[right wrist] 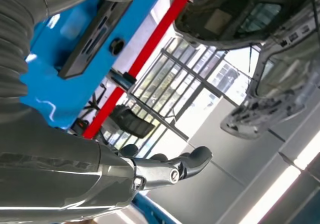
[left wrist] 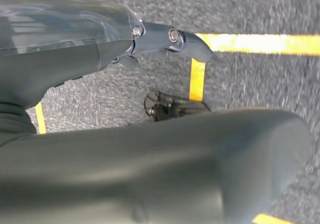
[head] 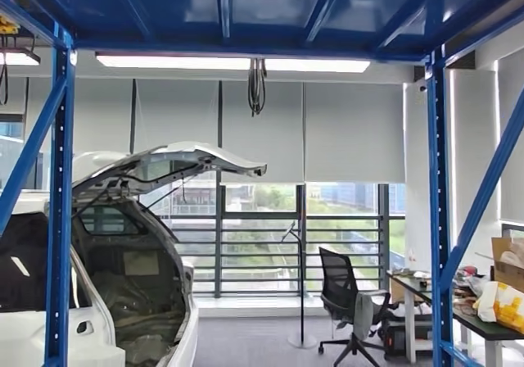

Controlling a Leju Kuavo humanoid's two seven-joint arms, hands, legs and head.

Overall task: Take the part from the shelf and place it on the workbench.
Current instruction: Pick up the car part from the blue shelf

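Car [head: 124, 269] lower left, tailgate raised; chair [head: 346, 301] at centre right before the windows [head: 265, 236]; desk [head: 482, 318] lower right; rack posts [head: 59, 219] at both sides.

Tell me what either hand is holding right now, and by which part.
Nothing is held: the left hand hangs over the floor and the right hand is raised, both empty.

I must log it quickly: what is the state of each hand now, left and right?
Left hand: holds nothing, fingers apart, above the grey floor.
Right hand: raised near the blue shelf, fingers extended, nothing held.
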